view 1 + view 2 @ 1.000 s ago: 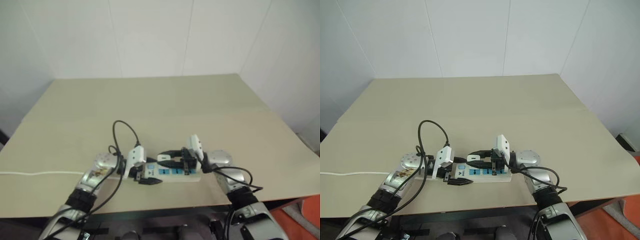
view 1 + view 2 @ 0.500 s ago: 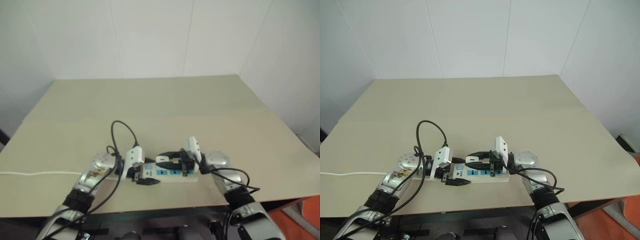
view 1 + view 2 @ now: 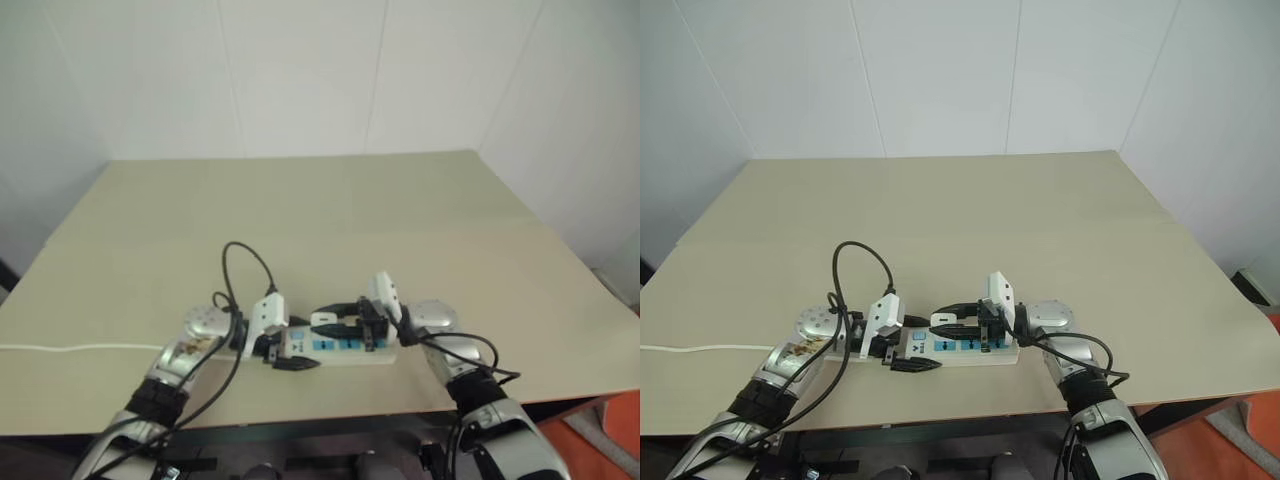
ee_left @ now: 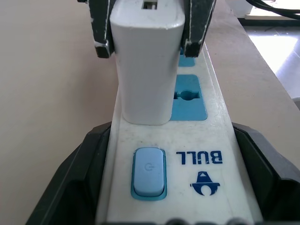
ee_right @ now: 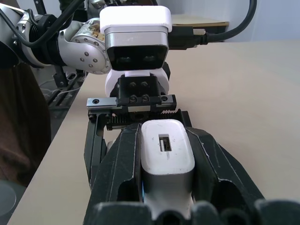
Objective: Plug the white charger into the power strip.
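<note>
My two grippers meet over the near edge of the desk, just in front of me. My left gripper comes in from the left and is clamped on the left end of the power strip, one black finger on each long side of the white bar. In the left wrist view the pale blue power button and the blue printed logo sit right between those fingers, and a blue socket face lies just past them.

My right gripper reaches in from the right and is clamped on the white charger. The charger stands upright on the strip, its base touching the top of the strip just beyond the power button and beside the open blue socket. I cannot tell whether its prongs are fully seated. A small slot shows in the charger's end face in the right wrist view.

The power strip lies flat along the near edge of the desk, running left to right, with its blue sockets facing up. A thin white cord runs off to the left across the desk. A black cable loops up above my left wrist. Beyond my grippers the tan desk stretches to the white wall.
</note>
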`<control>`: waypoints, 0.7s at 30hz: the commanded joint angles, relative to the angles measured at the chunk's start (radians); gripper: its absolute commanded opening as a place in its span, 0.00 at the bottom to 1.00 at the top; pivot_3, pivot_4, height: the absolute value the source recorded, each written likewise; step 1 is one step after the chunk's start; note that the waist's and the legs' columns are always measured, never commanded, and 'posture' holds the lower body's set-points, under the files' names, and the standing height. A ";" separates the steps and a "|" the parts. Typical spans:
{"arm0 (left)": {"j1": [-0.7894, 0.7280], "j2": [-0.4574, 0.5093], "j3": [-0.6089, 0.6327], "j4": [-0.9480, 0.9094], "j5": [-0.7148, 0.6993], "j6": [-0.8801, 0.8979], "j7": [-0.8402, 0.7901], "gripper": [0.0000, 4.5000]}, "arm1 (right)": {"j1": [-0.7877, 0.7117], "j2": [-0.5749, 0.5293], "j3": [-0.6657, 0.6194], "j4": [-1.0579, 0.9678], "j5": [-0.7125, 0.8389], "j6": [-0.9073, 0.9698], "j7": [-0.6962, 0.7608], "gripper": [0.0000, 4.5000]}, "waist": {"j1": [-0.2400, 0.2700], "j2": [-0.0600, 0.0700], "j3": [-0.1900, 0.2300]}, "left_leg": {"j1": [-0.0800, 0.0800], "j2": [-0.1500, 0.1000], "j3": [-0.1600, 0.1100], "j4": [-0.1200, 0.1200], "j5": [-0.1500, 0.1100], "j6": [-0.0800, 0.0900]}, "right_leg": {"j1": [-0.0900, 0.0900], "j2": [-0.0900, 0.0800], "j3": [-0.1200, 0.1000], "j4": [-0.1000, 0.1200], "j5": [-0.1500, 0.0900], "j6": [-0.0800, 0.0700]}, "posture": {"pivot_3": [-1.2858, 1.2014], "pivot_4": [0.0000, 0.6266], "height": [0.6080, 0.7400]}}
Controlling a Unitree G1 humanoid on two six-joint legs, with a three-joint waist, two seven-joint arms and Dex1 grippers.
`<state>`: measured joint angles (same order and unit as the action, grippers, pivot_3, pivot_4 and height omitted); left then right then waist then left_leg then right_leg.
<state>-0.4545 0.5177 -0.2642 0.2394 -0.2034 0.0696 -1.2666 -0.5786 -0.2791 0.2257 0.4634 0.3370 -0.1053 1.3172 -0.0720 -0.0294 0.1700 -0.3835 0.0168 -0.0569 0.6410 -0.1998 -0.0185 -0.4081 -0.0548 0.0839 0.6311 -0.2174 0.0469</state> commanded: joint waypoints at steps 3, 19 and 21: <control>0.012 0.055 0.053 -0.041 -0.011 0.006 0.005 0.74 | 0.048 -0.026 0.025 0.071 -0.058 0.021 0.022 0.26 | 0.000 0.000 0.000 | 0.000 0.000 0.000 0.000 0.000 0.000 | 0.000 0.000 0.000 0.000 0.000 0.000 | 0.52 0.24 1.00; 0.000 0.028 0.031 -0.024 -0.011 0.003 0.016 0.74 | 0.069 -0.026 0.041 0.010 -0.062 0.082 0.009 0.69 | 0.002 -0.001 0.000 | 0.000 0.000 0.000 0.000 0.000 0.000 | 0.001 0.000 0.000 -0.001 -0.001 -0.001 | 0.52 0.24 1.00; -0.001 0.025 0.030 -0.021 -0.010 0.002 0.017 0.74 | 0.071 -0.028 0.039 0.004 -0.064 0.083 0.009 0.82 | 0.002 -0.001 -0.001 | 0.000 0.000 0.000 0.000 0.000 0.000 | 0.001 0.000 0.000 -0.001 -0.001 -0.001 | 0.52 0.24 1.00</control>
<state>-0.4349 0.5247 -0.2633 0.2156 -0.2154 0.0711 -1.2519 -0.5470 -0.2855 0.2335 0.4315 0.3153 -0.0625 1.3130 -0.0702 -0.0303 0.1695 -0.3830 0.0168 -0.0571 0.6405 -0.2001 -0.0183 -0.4074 -0.0550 0.0834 0.6306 -0.2180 0.0462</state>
